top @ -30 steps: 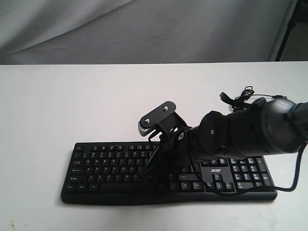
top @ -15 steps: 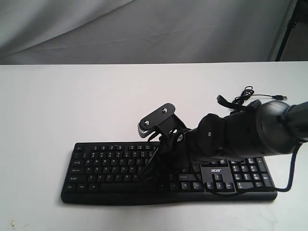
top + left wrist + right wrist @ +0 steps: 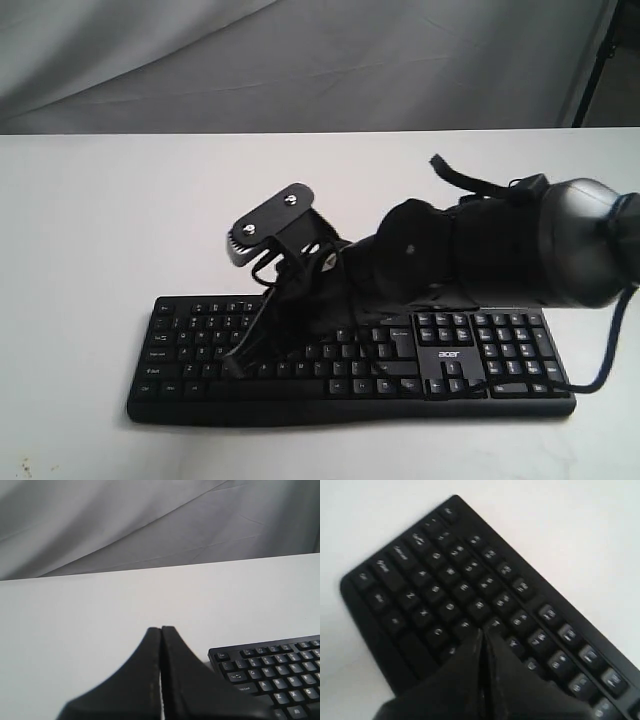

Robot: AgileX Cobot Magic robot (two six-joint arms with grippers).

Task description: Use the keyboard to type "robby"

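Note:
The black keyboard with white legends lies along the near edge of the white table, its "acer" logo showing by the number pad. My right arm reaches across it. Its right gripper is shut and empty, with the tip low over the left half of the letter keys. In the right wrist view the right gripper points at blurred keys in the middle rows of the keyboard; touch cannot be judged. My left gripper is shut and empty above bare table, left of the keyboard corner. It is out of the exterior view.
A grey cloth hangs behind the white table. The right arm's black cable loops down past the keyboard's right end. The arm's bulk covers the table behind the number pad.
The right arm has swung left along the keyboard, carrying its shut gripper from the middle keys to the left half. The keys near the number pad are uncovered again.

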